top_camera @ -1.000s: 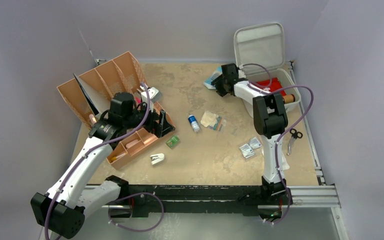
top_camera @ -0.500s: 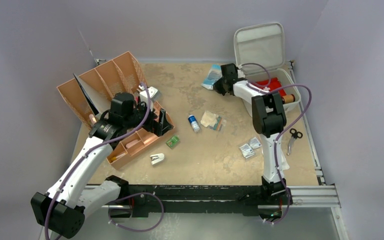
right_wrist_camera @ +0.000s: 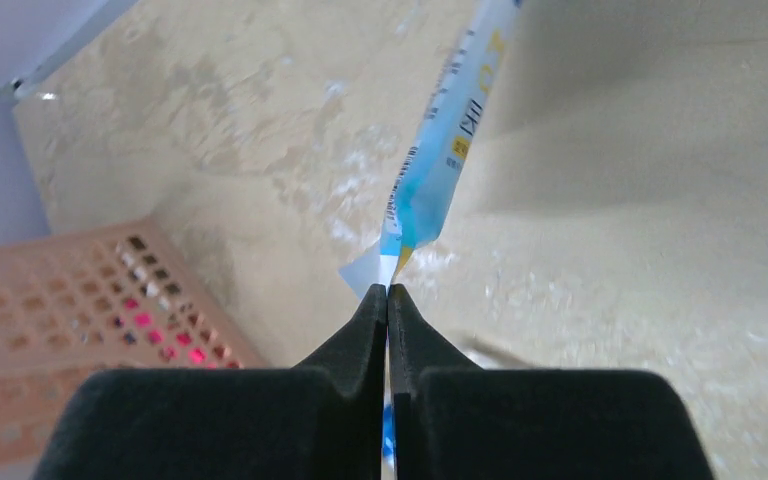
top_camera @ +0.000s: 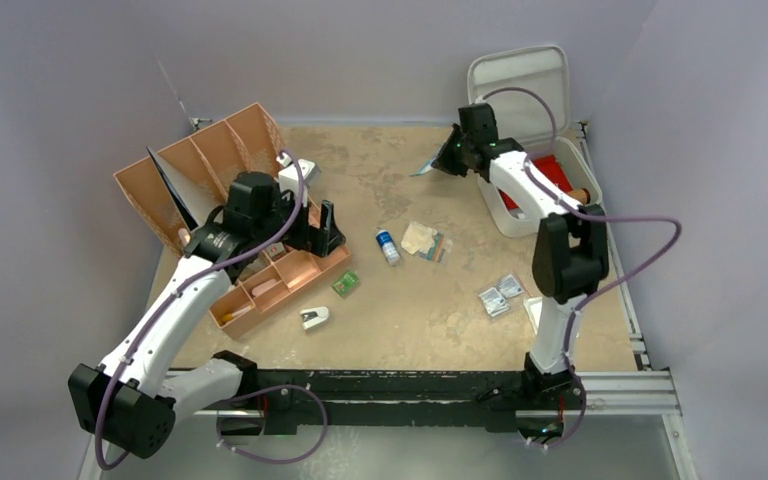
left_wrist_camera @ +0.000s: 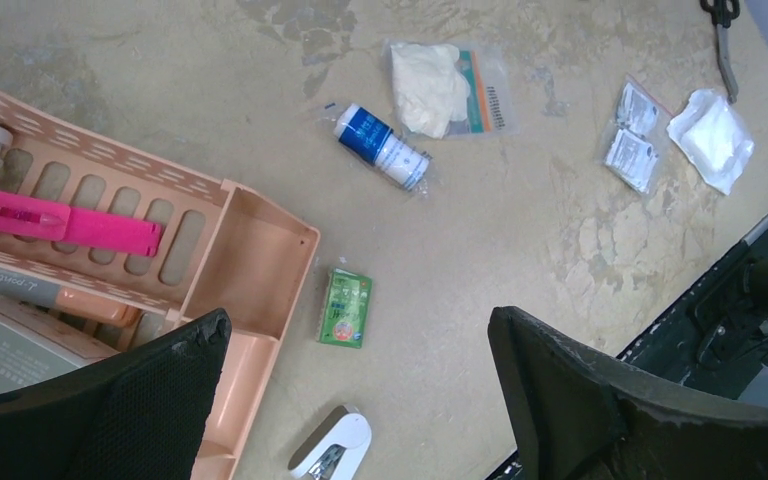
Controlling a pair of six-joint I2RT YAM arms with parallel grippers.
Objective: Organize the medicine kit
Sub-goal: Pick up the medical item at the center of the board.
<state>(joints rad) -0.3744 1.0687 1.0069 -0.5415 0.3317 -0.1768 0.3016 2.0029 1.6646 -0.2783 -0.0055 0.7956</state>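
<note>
A blue-and-white packet is pinched by the right claw, near the medicine kit, which is placed open at the far right of the counter. The left claw is spread above the orange tray.

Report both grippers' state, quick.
Left gripper: open, holding nothing.
Right gripper: shut on the blue-and-white packet.
</note>
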